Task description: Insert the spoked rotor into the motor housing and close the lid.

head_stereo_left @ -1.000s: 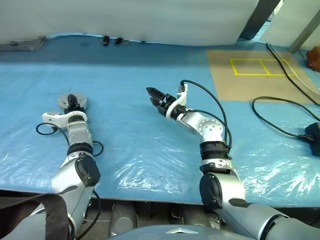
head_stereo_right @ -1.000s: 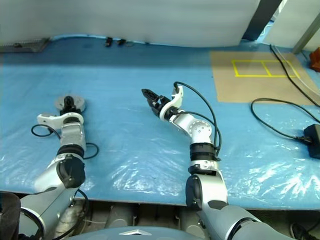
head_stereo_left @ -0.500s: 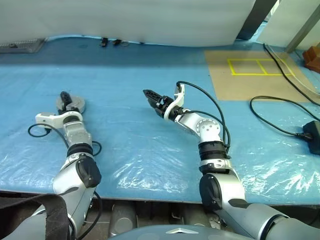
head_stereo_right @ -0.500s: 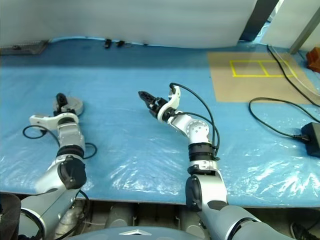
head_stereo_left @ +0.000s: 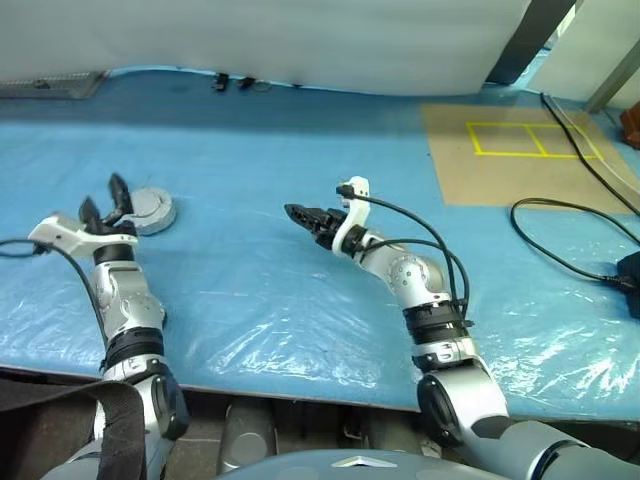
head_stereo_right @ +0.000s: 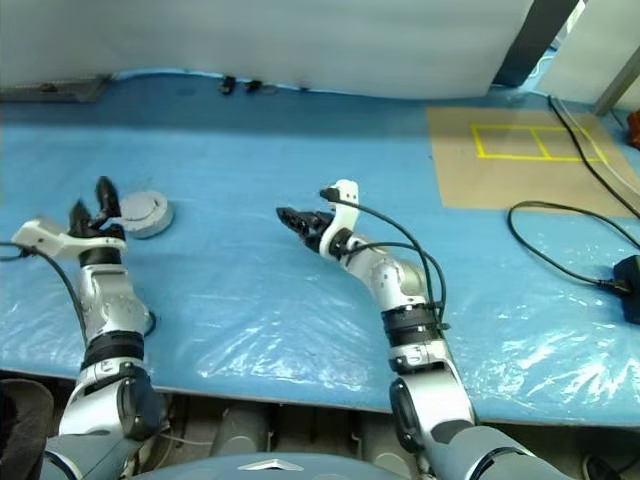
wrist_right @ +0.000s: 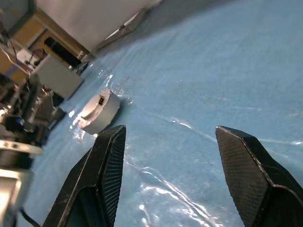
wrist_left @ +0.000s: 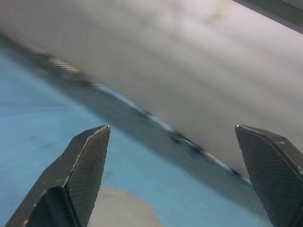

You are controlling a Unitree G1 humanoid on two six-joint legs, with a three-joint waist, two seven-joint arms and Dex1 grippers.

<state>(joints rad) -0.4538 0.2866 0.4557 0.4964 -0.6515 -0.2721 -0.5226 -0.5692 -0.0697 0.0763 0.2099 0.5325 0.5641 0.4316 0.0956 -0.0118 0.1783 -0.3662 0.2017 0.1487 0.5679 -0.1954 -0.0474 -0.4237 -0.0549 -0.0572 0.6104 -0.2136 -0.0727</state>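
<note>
The lid (head_stereo_left: 150,211) lies plain grey face up on the blue sheet at the left, also seen as a pale round disc (wrist_right: 99,111) in the right wrist view. It covers the motor housing, of which I see just a pale side wall. The spoked rotor is hidden. My left gripper (head_stereo_left: 103,203) hangs just this side of the lid, lifted off it and tilted upward, open and empty. My right gripper (head_stereo_left: 300,213) hovers over the middle of the table, pointing left toward the lid, open with nothing between its fingers (wrist_right: 102,175).
A brown board (head_stereo_left: 520,150) with yellow tape lies at the back right. Black cables (head_stereo_left: 570,215) and a black adapter (head_stereo_left: 630,270) lie at the right edge. Small black clips (head_stereo_left: 232,82) sit by the white back wall. The table's front edge runs close below my arms.
My left gripper has opened, let go of the lid, risen and rolled. The right gripper has rolled and drawn back a little. The camera has shifted.
</note>
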